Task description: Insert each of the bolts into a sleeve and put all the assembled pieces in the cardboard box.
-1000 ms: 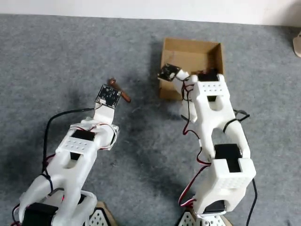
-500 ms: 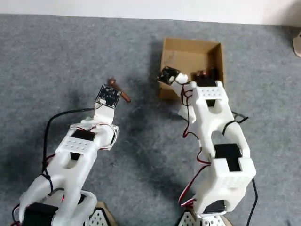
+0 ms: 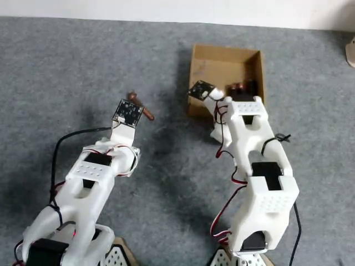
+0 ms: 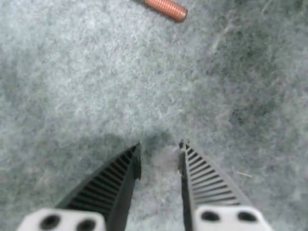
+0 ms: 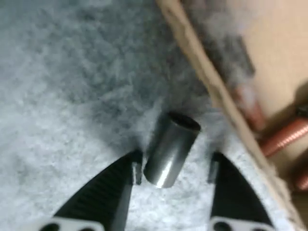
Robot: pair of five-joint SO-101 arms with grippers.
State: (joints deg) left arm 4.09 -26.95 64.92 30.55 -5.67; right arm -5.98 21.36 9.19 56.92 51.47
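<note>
A dark metal sleeve lies on the grey carpet just outside the near wall of the cardboard box. My right gripper is open, with one finger on each side of the sleeve. Copper bolts in sleeves lie inside the box, at its right side. A loose copper bolt lies on the carpet to the left of the box; its threaded end is ahead of my left gripper. That gripper is open just above bare carpet with nothing in it.
Grey carpet covers the whole work surface. A white wall edge runs along the far side. Both arm bases stand at the near edge.
The right arm has lowered its gripper to the carpet by the box's near wall. The left arm and the loose bolt have not moved.
</note>
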